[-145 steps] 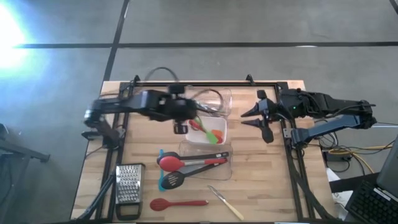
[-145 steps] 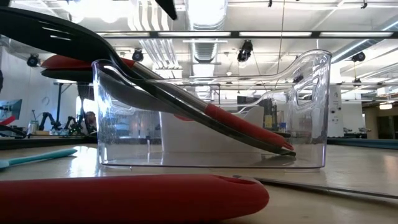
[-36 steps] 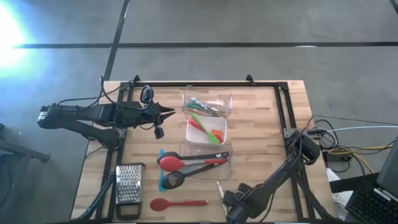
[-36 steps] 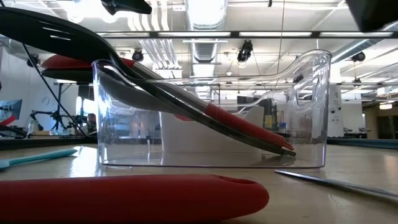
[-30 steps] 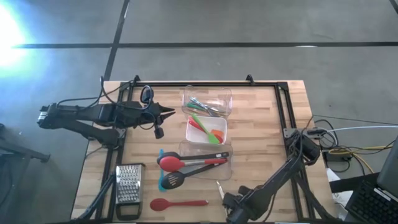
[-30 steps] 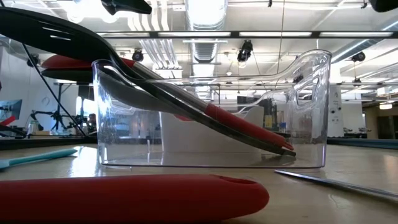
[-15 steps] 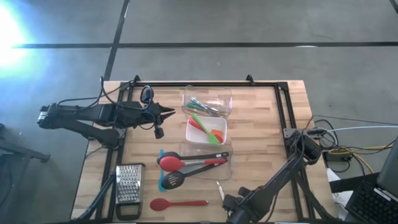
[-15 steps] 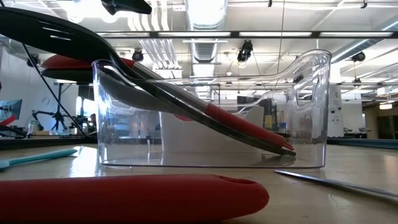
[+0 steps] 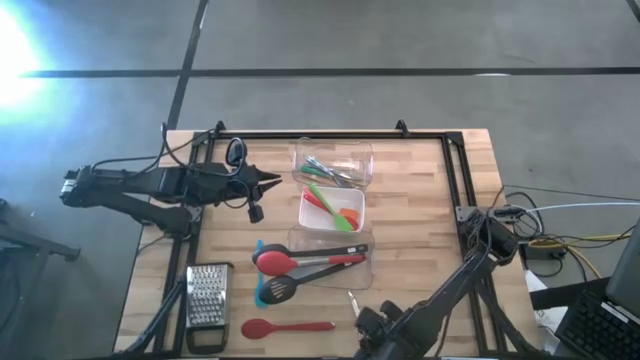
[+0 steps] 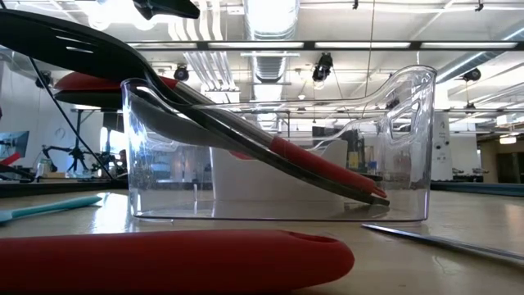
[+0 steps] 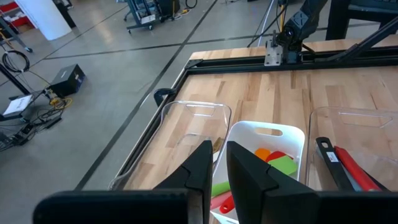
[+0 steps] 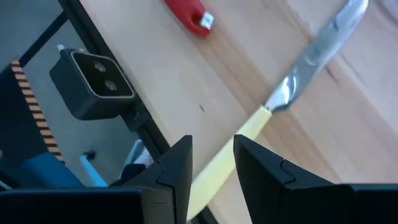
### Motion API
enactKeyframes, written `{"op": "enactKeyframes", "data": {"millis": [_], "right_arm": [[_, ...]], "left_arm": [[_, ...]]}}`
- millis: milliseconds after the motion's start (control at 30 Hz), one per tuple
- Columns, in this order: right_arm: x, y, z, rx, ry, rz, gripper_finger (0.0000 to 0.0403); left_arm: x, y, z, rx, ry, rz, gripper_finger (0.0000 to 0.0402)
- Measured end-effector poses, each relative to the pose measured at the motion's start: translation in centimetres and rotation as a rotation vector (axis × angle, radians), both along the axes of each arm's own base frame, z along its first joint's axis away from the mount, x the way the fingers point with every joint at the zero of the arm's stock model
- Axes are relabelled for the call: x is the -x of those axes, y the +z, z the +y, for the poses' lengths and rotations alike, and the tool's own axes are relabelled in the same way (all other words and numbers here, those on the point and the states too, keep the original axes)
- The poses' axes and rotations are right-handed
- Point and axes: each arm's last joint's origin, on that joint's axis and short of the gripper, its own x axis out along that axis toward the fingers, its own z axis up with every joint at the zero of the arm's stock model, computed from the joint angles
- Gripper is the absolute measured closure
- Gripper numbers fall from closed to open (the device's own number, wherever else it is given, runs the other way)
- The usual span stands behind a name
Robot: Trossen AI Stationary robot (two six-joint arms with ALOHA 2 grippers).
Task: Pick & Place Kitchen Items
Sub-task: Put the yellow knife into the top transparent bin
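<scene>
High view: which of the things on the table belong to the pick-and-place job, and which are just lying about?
Job items:
- yellow-handled knife, its handle between the right gripper fingers
- loose red spoon
- red and black utensils across the near tub
- green and orange tools in the white tub

Lying about:
- box grater
- left gripper, waiting slightly open near the far tub

Three tubs (image 9: 333,162) sit in a row down the middle of the counter (image 9: 410,220), with long spoons (image 9: 300,262) lying in the nearest one. A grater (image 9: 207,296) stands at the front left. Just right of it, a spoon (image 9: 285,327) lies on the counter, and a knife (image 12: 292,93) lies farther right.
</scene>
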Motion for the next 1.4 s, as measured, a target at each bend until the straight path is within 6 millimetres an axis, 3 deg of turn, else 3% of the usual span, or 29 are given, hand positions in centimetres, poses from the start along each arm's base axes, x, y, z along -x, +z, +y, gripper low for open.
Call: {"op": "enactKeyframes", "data": {"millis": [267,500,767,1033,1167,1400], "right_arm": [[0.3,0.1,0.4,-0.063,-0.155,-0.017,0.0294],[0.9,-0.1,0.8,-0.062,-0.186,-0.013,0.0295],[0.5,-0.2,0.2,0.055,0.077,0.017,0.0302],[-1.6,0.0,-1.2,0.010,0.040,-0.020,0.0321],[-2.1,0.0,-1.8,-0.029,0.010,0.016,0.0301],[-2.4,0.0,-2.2,-0.092,0.038,0.073,0.0220]], "left_arm": [[0.0,0.0,0.0,0.000,0.000,0.000,0.0351],[0.0,0.0,0.0,0.000,0.000,0.000,0.0351],[0.0,0.0,0.0,0.000,0.000,0.000,0.0351],[0.0,0.0,0.0,0.000,0.000,0.000,0.0351],[0.0,0.0,0.0,0.000,0.000,0.000,0.0351],[0.0,0.0,0.0,0.000,0.000,0.000,0.0351]]}}
